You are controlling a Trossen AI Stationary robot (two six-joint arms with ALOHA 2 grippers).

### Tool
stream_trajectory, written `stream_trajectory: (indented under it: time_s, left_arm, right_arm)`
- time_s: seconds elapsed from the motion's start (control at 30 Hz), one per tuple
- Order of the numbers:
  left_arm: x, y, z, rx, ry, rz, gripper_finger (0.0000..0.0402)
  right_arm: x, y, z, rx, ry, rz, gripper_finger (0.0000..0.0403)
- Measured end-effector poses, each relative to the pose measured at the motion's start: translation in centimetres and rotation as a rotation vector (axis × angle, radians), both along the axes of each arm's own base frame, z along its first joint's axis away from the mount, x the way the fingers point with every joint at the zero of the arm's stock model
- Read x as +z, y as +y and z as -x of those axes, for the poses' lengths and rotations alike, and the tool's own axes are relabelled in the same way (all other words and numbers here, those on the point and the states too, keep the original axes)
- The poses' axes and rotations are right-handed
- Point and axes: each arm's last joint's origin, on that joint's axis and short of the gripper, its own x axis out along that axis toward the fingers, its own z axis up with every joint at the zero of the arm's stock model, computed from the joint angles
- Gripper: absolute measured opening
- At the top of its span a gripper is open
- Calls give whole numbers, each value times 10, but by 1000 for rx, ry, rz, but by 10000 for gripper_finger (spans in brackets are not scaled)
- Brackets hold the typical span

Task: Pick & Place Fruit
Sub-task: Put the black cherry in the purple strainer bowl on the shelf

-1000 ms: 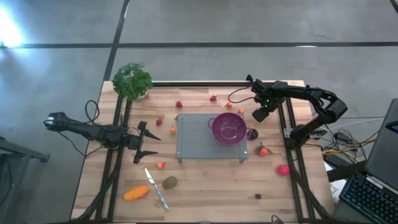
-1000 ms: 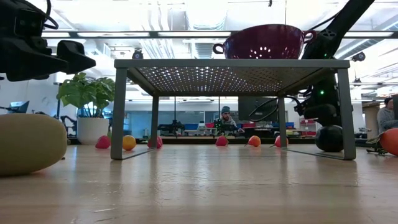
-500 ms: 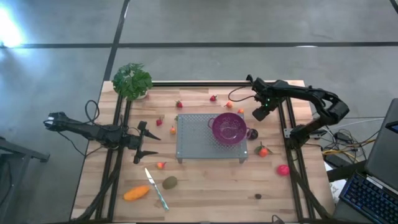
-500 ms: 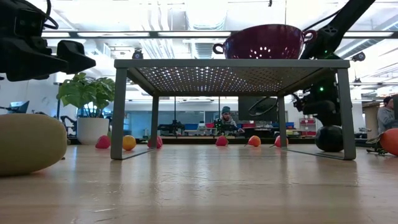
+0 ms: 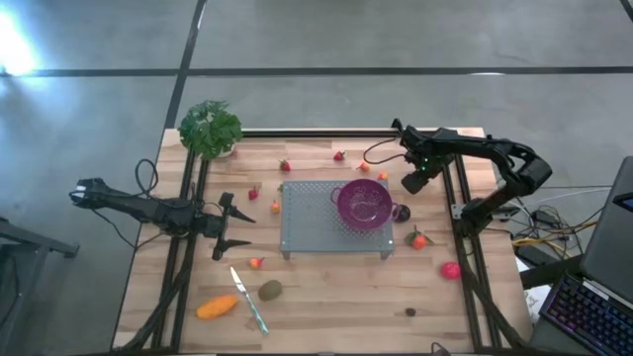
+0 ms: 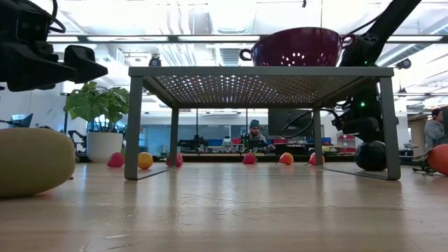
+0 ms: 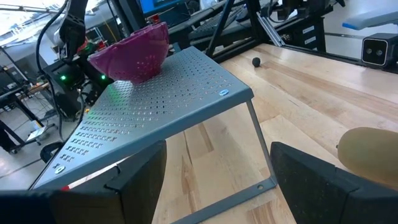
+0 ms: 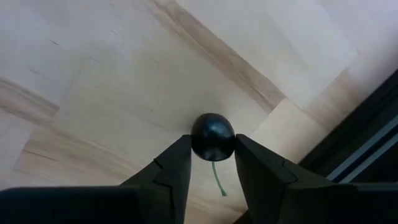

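Note:
My right gripper hovers near the table's far right corner, beside the purple colander, shut on a small dark round fruit. My left gripper waits open above the table's left side, level with the metal rack. Tiny red strawberries lie scattered on the wood. The brown-green oval and the elongated orange fruit rest near the near edge. The pink-red ball sits at the right, and another dark round fruit lies beside the rack. My right gripper pinches the small dark round fruit across its middle between the two fingertips, coming from above and pointing down. The fruit is lifted clear of the wood, and a thin green stem hangs from it between the fingers.
A perforated metal rack stands mid-table with the purple colander on its right part. A leafy potted plant fills the far left corner. A slim knife lies between the orange fruit and the oval. Dark rails run along both sides.
My right gripper rose slightly with the dark fruit, then sank back to about its earlier height.

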Motion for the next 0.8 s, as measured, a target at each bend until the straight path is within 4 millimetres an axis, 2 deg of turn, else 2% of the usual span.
stream_trajectory:
  time_s: [0.2,0.53,0.8]
  left_arm:
    - [0,0,0,0,0,0,291]
    - [0,0,0,0,0,0,291]
    - [0,0,0,0,0,0,291]
  right_arm:
    - [-3,-1,-1,3,0,-10,127]
    - [-4,-1,-1,4,6,-9,104]
    - [1,1,1,20,0,-3,115]
